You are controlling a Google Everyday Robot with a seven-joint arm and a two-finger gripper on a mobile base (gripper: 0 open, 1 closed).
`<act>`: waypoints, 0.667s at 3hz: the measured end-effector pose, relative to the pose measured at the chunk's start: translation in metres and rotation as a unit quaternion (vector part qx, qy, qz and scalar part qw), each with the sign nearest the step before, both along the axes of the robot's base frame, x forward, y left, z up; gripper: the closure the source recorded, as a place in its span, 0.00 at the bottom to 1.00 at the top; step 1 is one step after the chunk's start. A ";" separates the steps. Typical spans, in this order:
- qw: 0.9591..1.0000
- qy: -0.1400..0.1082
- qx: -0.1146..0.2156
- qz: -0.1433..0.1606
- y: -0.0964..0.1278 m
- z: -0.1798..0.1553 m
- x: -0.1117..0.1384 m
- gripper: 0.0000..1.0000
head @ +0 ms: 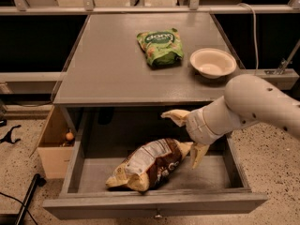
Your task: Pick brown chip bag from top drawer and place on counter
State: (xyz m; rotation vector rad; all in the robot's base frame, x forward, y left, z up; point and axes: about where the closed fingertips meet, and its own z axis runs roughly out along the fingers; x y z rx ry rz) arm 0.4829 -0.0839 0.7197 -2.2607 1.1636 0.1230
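**A:** Where is the brown chip bag [150, 163]?

**B:** Lying on its side on the floor of the open top drawer [154, 203], slanted, with one pale yellow end toward the front left and the other up at the right. The gripper [179, 139] hangs over that right end with its fingers spread wide and nothing between them. The lower finger is just beside the bag's tip, but I can't tell whether it touches.

**A:** How will the bag handle?

**B:** I'd judge it light and puffy — a crinkly film that gives under pressure, with brittle chips inside. The surface looks slick, so a loose pinch could slide off.

**A:** So where should the gripper take hold?

**B:** Probably across the near end or the crimped seam, where the film bunches and the jaws can close on something thin. Squeezing the fat middle risks crushing the chips. The counter [117, 64] above has bare space to the left of the green chip bag [159, 46] and the white bowl [212, 62].
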 end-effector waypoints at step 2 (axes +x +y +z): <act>1.000 -0.017 -0.001 0.003 0.019 -0.036 0.015 0.10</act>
